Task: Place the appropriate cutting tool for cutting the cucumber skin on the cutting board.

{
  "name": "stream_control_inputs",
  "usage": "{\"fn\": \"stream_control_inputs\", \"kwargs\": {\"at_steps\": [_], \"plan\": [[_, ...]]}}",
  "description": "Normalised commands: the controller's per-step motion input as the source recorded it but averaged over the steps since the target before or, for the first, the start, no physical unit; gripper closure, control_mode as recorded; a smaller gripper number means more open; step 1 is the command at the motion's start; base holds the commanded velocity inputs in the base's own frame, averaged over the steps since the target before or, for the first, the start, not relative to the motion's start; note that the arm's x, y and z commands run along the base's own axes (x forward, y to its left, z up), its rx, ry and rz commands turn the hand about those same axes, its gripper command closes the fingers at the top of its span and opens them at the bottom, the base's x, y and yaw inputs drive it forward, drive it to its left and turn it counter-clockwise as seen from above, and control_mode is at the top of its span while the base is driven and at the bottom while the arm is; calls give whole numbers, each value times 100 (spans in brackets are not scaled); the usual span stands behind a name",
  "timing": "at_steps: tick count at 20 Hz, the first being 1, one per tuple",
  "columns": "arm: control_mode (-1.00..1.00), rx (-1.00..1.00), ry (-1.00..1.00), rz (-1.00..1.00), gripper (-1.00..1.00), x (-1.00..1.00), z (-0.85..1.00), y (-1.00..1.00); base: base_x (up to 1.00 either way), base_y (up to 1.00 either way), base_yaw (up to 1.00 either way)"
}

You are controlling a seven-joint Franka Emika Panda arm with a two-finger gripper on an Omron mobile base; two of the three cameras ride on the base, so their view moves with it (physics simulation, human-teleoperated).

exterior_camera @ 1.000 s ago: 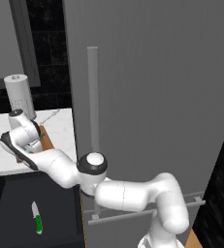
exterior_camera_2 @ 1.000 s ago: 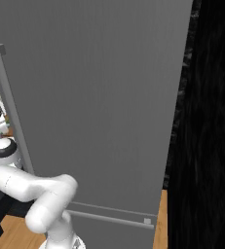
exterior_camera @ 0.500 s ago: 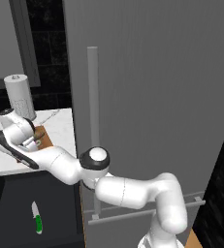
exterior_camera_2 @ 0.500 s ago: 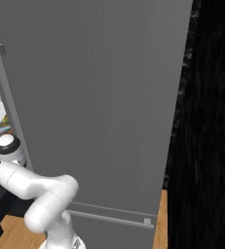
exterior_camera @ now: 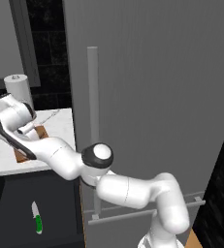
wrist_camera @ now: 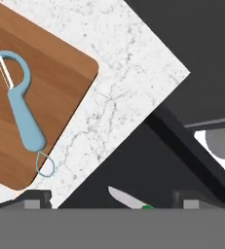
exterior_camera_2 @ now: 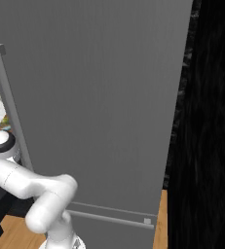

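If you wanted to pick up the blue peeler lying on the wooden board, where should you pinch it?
Probably pinch the peeler across its straight handle, coming straight down from above. It lies flat on the cutting board, and the handle is narrow, unlike the wide looped head.

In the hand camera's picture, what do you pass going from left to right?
Light-blue peeler lying on the wooden cutting board → white marble counter → knife blade lower down → dark area at the right.

Wood-grain board (wrist_camera: pixel 50 92) — counter (wrist_camera: pixel 133 68) seemingly marble.
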Motion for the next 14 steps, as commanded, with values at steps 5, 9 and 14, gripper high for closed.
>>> {"fn": "stream_control_inputs", "kwargs": {"at_steps": [5, 9, 14], "plan": [[-100, 14, 0, -15, -100, -88, 28, -71, 0, 0, 0], [-100, 20, 0, -31, -100, -95, 15, -81, 0, 0, 0], [-100, 16, -1, -29, -100, -91, 28, -66, 0, 0, 0]]}}
